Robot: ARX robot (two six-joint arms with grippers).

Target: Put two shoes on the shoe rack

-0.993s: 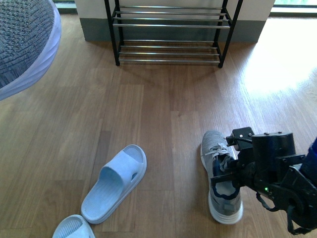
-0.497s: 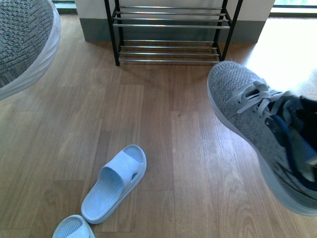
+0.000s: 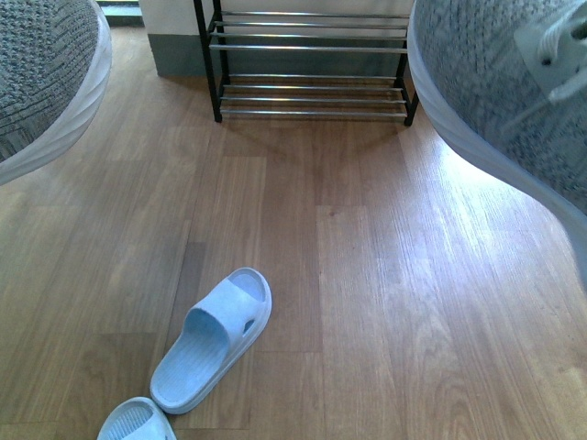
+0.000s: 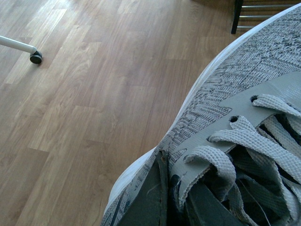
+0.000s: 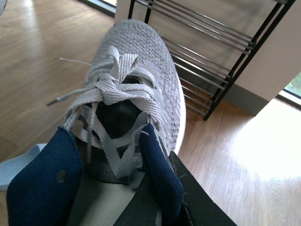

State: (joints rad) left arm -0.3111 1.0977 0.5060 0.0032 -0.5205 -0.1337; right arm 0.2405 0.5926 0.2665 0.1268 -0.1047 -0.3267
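While the shoe rack [image 3: 312,55] stands by the far wall, we hold the grey knit left sneaker [image 3: 46,73] aloft, left jaws closed on its lace edge, and the white-soled right sneaker [image 5: 136,94] aloft too, right jaws gripping its navy collar

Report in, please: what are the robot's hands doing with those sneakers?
Left gripper shut on one sneaker, right gripper shut on the other sneaker. Both held up, shoe rack ahead. Blue slippers on floor, off to the side.
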